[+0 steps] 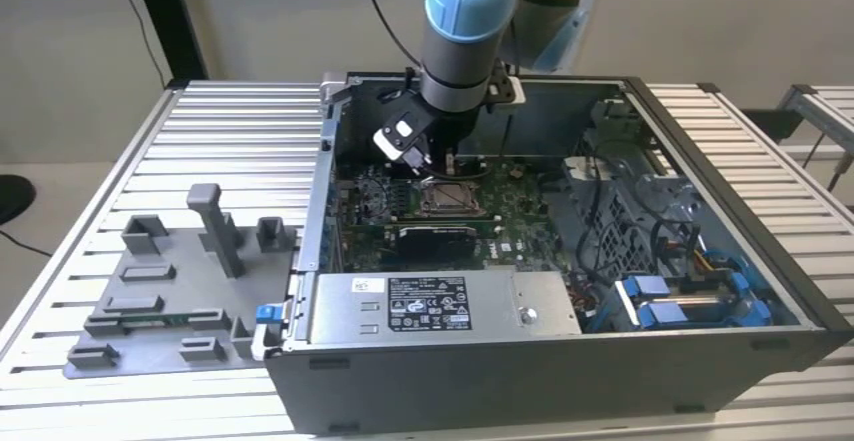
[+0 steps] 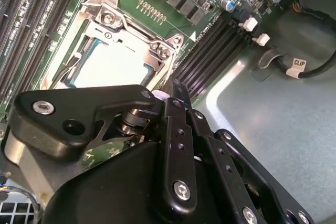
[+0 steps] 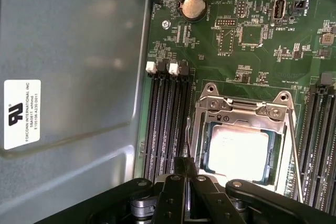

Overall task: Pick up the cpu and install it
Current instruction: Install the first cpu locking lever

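Silver-topped cpu (image 3: 237, 153) already sits inside the metal-framed socket (image 3: 242, 109) on the green motherboard (image 3: 220, 51); in both wrist views its pale lid shows flat within the frame opening, cpu (image 2: 107, 66) again in the second wrist view. So my read: pick and place are done, chip is seated or very nearly so. Whether the retention frame is latched, I cannot tell.

Exterior view, going left to right: grey fixture tray (image 1: 167, 296) on the slatted table (image 1: 80, 171), well apart from the work; then the open computer case (image 1: 747, 331) with the arm reaching down into it, gripper (image 1: 430, 166) just above the socket area.

Gripper (image 3: 185, 174) fingers look pressed together, tips meeting, nothing between them. It hangs just beside the socket's edge, near the memory slots (image 3: 168, 124); contact with the board I cannot tell.
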{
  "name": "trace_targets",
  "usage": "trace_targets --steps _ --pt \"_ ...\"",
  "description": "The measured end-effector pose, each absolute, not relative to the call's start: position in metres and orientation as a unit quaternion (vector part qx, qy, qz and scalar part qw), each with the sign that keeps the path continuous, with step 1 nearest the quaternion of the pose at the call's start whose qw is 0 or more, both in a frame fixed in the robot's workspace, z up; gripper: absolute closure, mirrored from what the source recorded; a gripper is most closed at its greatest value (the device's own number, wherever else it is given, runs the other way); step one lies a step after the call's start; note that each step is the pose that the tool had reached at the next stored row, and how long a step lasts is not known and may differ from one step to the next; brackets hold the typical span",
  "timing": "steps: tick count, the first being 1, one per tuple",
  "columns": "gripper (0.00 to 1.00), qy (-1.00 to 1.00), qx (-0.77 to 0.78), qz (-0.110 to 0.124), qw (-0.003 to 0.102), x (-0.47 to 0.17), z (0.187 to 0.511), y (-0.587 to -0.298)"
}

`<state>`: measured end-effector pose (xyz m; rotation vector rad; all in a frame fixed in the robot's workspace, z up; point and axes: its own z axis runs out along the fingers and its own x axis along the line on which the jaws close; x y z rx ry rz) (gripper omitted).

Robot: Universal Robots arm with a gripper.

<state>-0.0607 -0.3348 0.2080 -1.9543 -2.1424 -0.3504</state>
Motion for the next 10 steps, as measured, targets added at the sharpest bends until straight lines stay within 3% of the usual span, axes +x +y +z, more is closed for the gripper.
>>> trace_targets --steps 10 --pt "1.00 -0.729 -0.665 -0.119 0.110 -0.0565 0.2056 -0.3348"
